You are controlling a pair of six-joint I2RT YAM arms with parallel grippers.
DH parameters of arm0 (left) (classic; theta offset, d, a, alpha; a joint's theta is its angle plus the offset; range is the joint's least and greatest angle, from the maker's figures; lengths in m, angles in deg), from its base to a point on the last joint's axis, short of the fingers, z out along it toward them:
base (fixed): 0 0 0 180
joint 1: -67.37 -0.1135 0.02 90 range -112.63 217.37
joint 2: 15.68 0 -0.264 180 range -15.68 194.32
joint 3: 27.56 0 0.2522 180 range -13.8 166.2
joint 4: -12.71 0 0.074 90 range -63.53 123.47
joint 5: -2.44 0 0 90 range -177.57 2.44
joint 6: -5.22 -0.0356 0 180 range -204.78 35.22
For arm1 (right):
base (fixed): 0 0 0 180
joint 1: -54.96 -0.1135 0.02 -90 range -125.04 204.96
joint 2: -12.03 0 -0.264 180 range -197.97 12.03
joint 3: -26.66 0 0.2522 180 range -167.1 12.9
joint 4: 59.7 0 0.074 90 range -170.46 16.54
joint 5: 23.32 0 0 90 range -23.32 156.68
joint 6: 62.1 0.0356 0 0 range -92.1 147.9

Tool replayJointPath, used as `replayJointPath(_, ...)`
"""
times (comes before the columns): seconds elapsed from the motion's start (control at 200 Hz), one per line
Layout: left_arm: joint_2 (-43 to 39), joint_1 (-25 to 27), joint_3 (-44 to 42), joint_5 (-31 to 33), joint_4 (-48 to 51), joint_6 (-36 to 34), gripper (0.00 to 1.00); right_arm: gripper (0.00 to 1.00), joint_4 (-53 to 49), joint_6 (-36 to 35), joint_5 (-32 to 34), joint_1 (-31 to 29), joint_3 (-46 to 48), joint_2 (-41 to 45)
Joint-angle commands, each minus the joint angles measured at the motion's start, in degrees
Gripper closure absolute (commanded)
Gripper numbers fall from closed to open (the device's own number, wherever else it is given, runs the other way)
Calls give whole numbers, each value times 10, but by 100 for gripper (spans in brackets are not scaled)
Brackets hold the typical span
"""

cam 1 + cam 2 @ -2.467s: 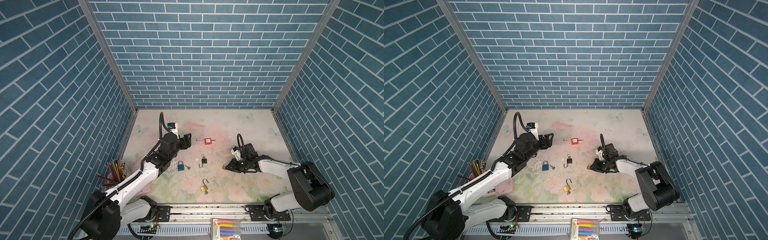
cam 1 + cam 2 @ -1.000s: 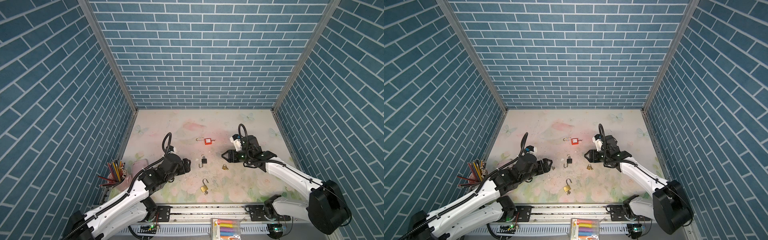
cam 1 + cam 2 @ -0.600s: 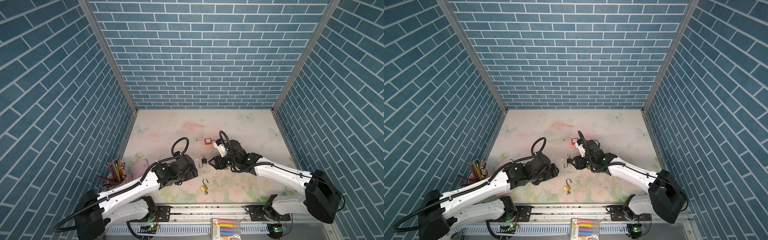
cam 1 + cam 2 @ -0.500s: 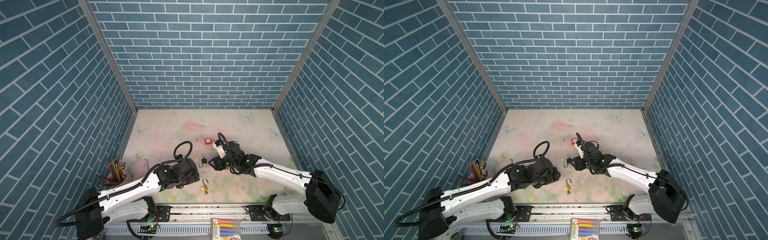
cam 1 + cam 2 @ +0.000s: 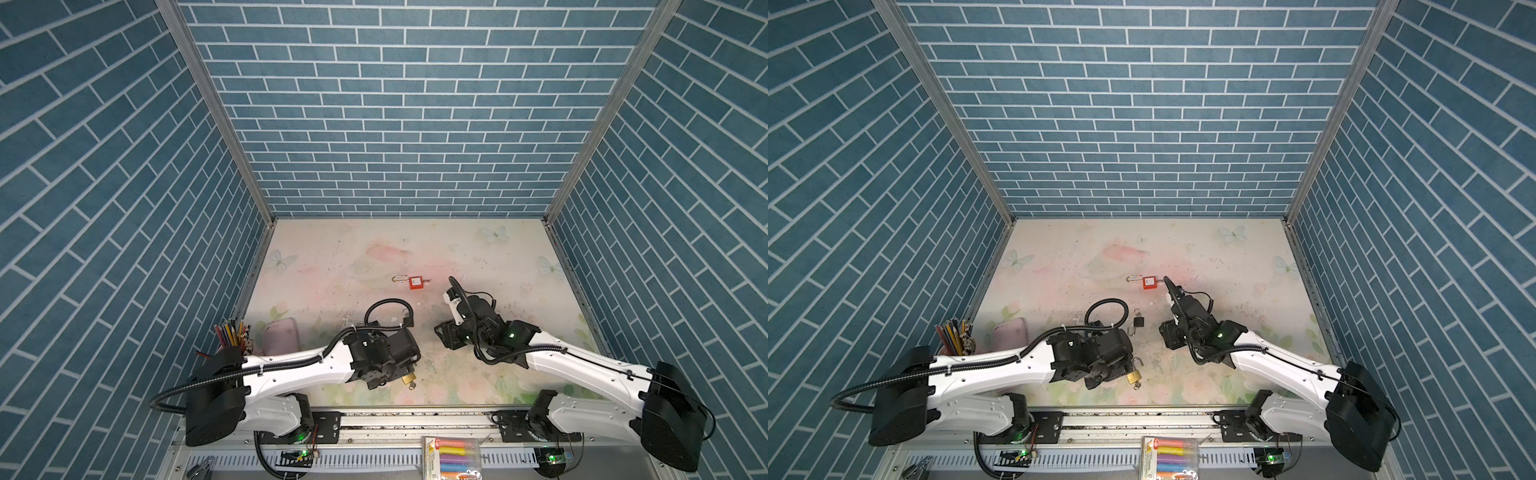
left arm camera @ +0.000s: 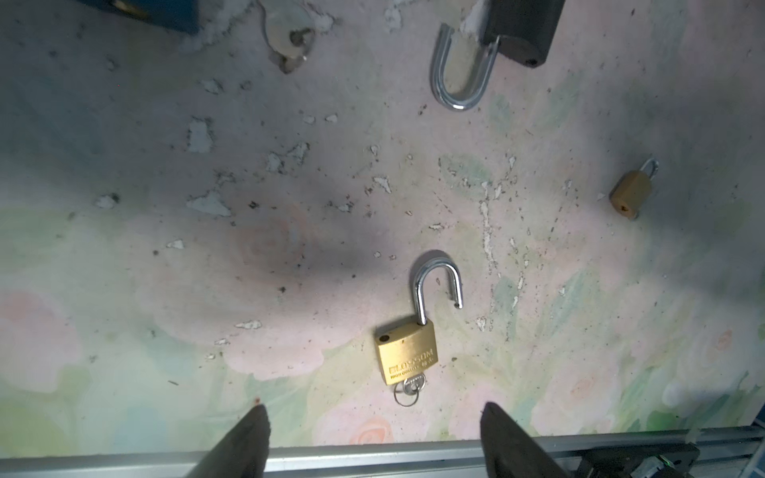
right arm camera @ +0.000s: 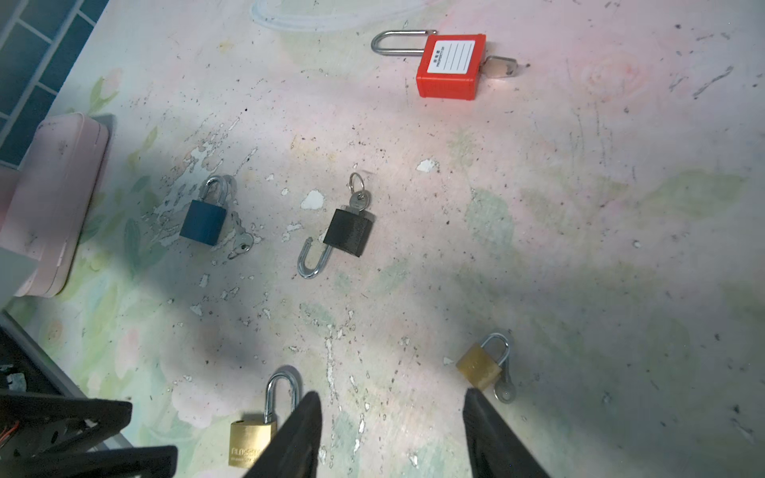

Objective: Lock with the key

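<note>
A brass padlock lies on the mat near the front rail, its shackle swung open and a key on a ring in its keyhole. My left gripper hangs open just above it, nothing between the fingers; both top views show the padlock beside that gripper. A black padlock, also open with a key in it, lies in the middle. My right gripper is open and empty above the mat between the brass padlock and a small brass padlock.
A shut blue padlock with a loose key beside it lies left of the black one. A red padlock with a key sits further back. A pink case and pencil cup stand at the left. The metal front rail is close.
My left arm has swung right and toward the front, ending over the brass padlock. My right arm has risen. My left gripper stays open; my right gripper has opened from nearly shut.
</note>
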State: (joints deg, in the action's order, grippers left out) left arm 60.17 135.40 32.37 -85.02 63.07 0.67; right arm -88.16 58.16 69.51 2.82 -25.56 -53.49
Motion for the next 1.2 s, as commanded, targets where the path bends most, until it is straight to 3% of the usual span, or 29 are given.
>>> replayJointPath(0.0,33,22,17,12,-5,53,19,44,-33,13,31,-2,2,23)
replayJointPath(0.26,120,50,33,0,-43,102,21,44,-49,-1,42,-2,20,38)
replayJointPath(0.4,153,50,52,9,-44,106,29,44,-54,-7,44,-2,33,54)
replayJointPath(0.83,244,45,139,0,53,112,47,44,-47,-13,54,-1,57,75)
replayJointPath(1.195,279,42,164,-10,84,126,52,44,-46,-29,54,1,49,68)
